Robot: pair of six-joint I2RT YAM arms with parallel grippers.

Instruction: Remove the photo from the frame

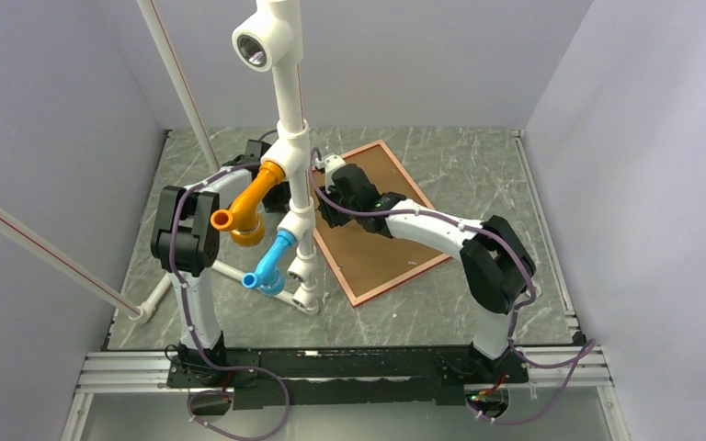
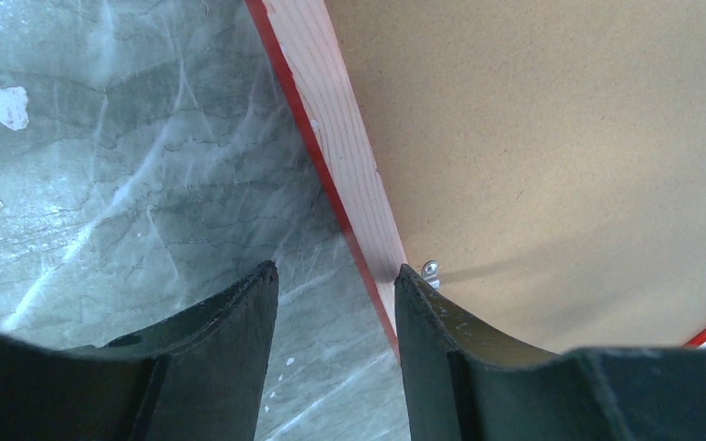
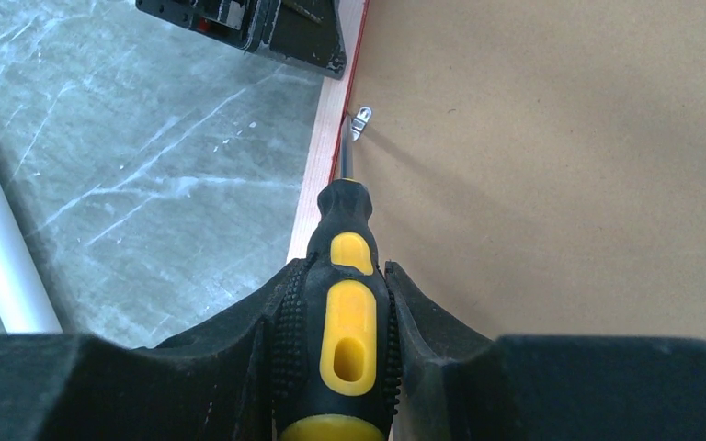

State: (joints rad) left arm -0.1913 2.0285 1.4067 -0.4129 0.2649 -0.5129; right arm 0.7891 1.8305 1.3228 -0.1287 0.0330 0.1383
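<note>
The red frame (image 1: 403, 282) lies face down on the marble table, its brown backing board (image 1: 381, 234) up. The photo is hidden under the board. My right gripper (image 3: 345, 264) is shut on a black-and-yellow screwdriver (image 3: 347, 322), whose tip rests at a small metal clip (image 3: 360, 122) on the frame's pale wooden rail (image 3: 317, 175). My left gripper (image 2: 335, 268) is open and empty. It straddles the frame's red edge (image 2: 331, 197): one finger is over the table, the other over the rail beside a metal clip (image 2: 431, 269). In the top view it is mostly hidden behind the pipes.
A white PVC pipe stand (image 1: 294, 138) with an orange fitting (image 1: 253, 202) and a blue fitting (image 1: 276, 257) rises just left of the frame. A white pipe (image 3: 0, 266) lies on the table. Slanted white rods (image 1: 55, 257) cross on the left. Grey walls enclose the table.
</note>
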